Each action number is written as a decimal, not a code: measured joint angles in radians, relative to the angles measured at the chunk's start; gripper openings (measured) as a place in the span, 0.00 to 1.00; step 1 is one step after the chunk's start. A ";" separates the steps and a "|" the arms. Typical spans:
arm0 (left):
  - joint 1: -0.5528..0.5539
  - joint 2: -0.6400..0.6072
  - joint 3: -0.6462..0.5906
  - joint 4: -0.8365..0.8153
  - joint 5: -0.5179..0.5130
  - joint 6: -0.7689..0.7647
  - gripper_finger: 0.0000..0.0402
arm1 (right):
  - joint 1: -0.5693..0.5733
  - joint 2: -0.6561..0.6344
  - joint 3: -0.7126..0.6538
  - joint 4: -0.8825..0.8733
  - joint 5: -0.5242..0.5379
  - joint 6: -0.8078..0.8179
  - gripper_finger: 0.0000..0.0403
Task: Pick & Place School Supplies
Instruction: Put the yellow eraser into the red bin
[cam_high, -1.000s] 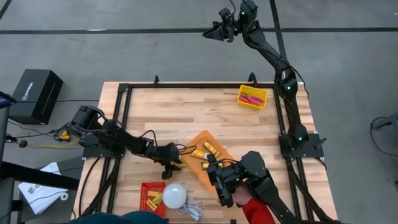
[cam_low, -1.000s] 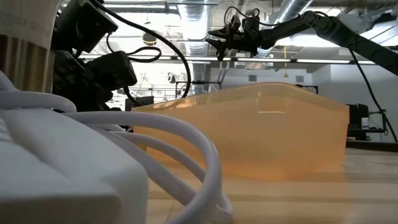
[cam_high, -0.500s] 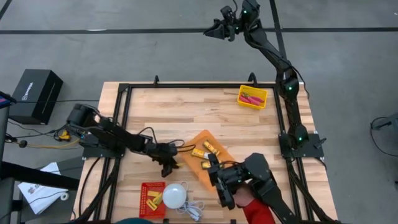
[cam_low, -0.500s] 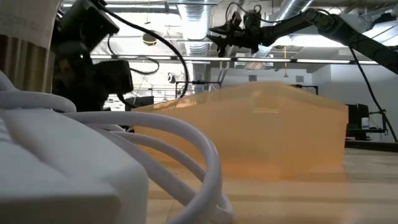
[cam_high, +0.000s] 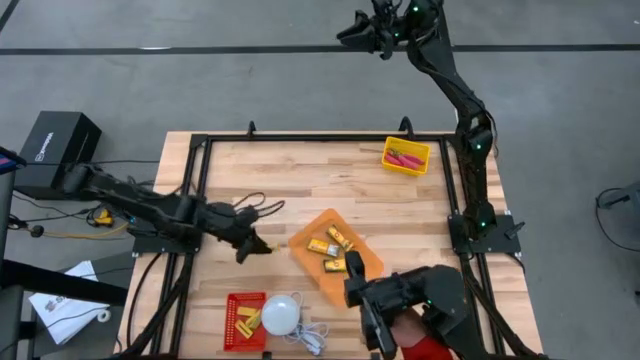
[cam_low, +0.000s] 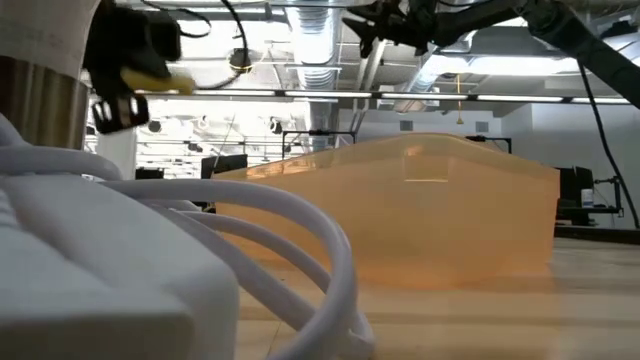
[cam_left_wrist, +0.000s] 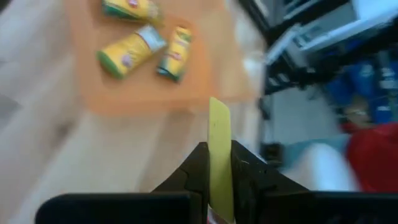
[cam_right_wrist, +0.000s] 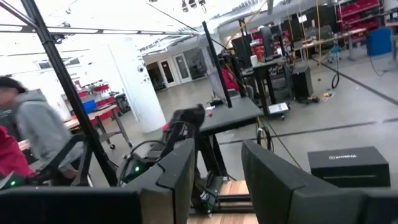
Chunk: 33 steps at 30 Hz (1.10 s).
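Pulled back from the orange tray (cam_high: 303, 244), the left hand (cam_high: 252, 249) grips a yellow block (cam_left_wrist: 219, 158) above the worktop (cam_high: 300, 180); right hand (cam_high: 362, 27) open, raised.

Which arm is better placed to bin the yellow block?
Left. Its claw grips the block beside the tray; the right claw is raised beyond the table.

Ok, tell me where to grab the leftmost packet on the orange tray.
Grip the leftmost packet across its narrow width at mid-length, coming straight down: it lies flat in the orange tray, long and slim, and the other two packets sit close, so a side approach would likely hit them.
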 joint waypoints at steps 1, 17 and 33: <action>-0.006 -0.032 0.000 -0.012 0.012 -0.023 0.07 | 0.002 -0.006 0.000 -0.002 0.000 0.000 0.31; -0.329 0.038 0.001 -0.094 0.242 -0.239 0.07 | 0.025 -0.030 0.000 -0.004 -0.007 0.018 0.31; -0.358 0.523 0.002 0.367 0.149 -0.294 0.09 | 0.026 -0.030 0.000 -0.020 -0.004 0.018 0.31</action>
